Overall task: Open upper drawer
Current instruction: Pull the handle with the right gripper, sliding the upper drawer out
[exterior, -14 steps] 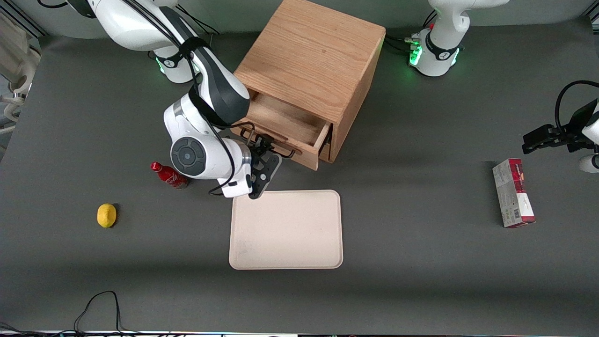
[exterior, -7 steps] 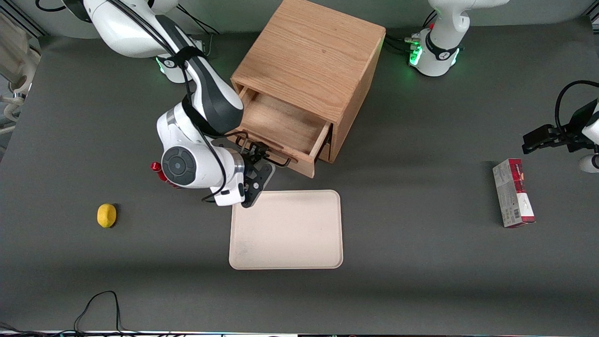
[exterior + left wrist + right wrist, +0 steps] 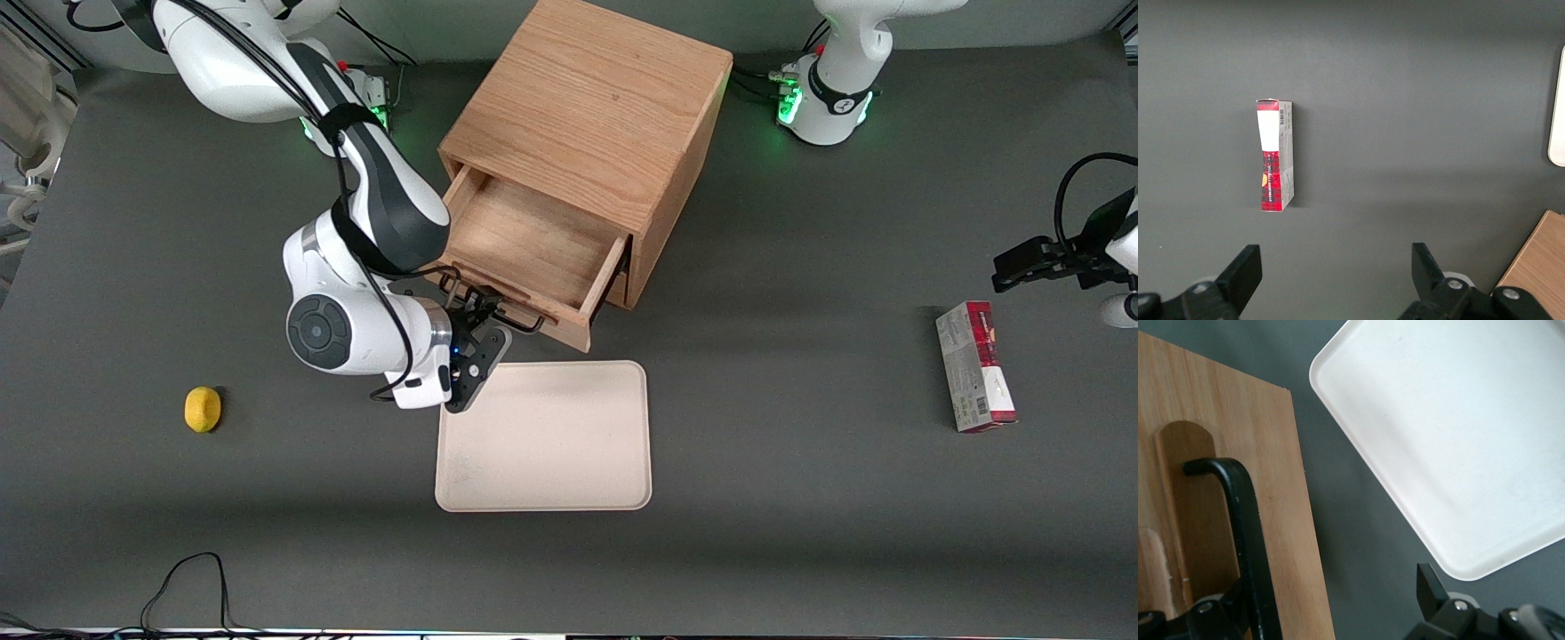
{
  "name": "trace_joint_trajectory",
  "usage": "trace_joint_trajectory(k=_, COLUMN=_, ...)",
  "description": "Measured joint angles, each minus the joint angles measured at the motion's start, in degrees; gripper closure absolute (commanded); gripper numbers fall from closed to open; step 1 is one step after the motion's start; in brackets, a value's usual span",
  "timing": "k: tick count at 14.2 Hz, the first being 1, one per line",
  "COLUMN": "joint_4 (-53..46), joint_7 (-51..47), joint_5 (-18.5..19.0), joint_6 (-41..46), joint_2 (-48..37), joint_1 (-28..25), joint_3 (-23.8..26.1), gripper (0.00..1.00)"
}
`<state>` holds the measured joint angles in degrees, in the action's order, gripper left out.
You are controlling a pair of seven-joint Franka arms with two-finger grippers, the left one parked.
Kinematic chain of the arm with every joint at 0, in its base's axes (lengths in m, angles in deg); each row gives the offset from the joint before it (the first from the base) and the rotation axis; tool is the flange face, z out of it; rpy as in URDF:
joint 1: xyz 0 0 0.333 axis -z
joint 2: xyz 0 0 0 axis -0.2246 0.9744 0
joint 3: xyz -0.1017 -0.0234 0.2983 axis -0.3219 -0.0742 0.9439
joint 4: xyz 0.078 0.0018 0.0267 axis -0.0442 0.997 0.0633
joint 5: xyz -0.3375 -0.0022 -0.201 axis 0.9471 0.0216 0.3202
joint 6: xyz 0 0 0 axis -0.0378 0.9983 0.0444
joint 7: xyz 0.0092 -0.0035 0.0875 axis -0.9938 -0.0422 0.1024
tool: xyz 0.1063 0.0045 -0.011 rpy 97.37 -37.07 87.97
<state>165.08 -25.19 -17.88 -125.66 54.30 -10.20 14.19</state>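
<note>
A yellow lemon (image 3: 203,409) lies toward the working arm's end of the table. The gripper (image 3: 477,309) sits at the black handle (image 3: 1245,520) of the upper drawer (image 3: 533,240), fingers spread apart with the bar just inside one of them. The drawer juts open from the oak cabinet (image 3: 591,107), a cream tray (image 3: 542,436) lies nearer the front camera, and a red carton (image 3: 975,366) lies toward the parked arm's end

The working arm (image 3: 356,213) is glossy white with a dark grey-black shell along its forearm, near the oak cabinet (image 3: 587,116). A round grey cap marks its wrist joint, black cables loop along it, and green light glows at its base. The gripper (image 3: 476,316) — black, angular, with small screws — sits at the cabinet's front.
</note>
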Motion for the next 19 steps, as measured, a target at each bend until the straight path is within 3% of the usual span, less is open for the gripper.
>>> trace_joint_trajectory(k=19, joint_4=-4.72, joint_7=2.69, joint_5=-0.01, joint_6=-0.06, joint_2=2.85, joint_1=4.02, joint_3=-0.05, gripper=0.0)
